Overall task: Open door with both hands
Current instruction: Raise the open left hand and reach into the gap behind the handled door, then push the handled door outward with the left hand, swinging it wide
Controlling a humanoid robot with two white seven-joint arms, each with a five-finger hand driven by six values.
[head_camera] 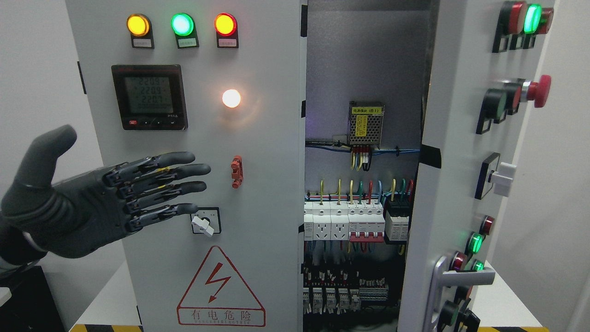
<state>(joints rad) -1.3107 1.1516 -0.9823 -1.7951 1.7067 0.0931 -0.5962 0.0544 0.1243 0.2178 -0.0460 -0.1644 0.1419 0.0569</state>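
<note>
white wall [27,55] | right door [465,152] ajar | left robot hand [92,198] spread

right door [461,152]: grey, swung open, edge-on | left door [203,138]: grey, shut, lamps lit

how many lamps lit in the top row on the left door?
3, all lit, along the top of the left door: yellow lamp leftmost, green lamp in the middle, red lamp rightmost. A separate white lamp glows lower down.
</note>
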